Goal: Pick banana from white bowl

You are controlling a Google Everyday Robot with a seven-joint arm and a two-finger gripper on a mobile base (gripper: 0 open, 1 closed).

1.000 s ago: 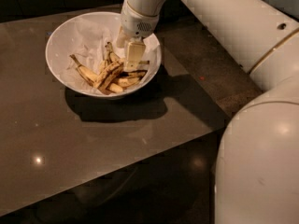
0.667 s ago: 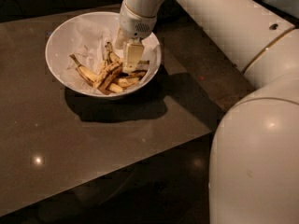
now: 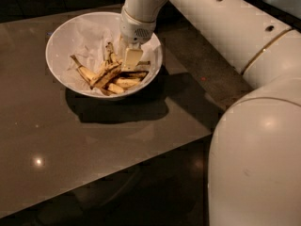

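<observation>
The white bowl (image 3: 61,39), wide and lined with crumpled white paper, stands on the dark table at the upper left. A pile of spotted bananas lies in its middle and right half. A long banana (image 3: 106,74) with heavy brown streaks lies diagonally in the pile; another with a dark stem (image 3: 82,69) points up-left. My gripper (image 3: 131,59) reaches down from the top into the bowl. It sits on the right side of the pile, right beside the streaked banana. Whether it touches that banana I cannot tell.
The dark glossy table (image 3: 94,140) has its front edge running from lower left up to the right. My white arm (image 3: 225,27) crosses the upper right, and its large lower link (image 3: 258,164) fills the lower right corner. The floor below is dark.
The gripper stays low in the bowl over the pile, nearly unmoved. The large arm link in the foreground has shifted slightly left and up. The streaked banana's lower end has shifted slightly left.
</observation>
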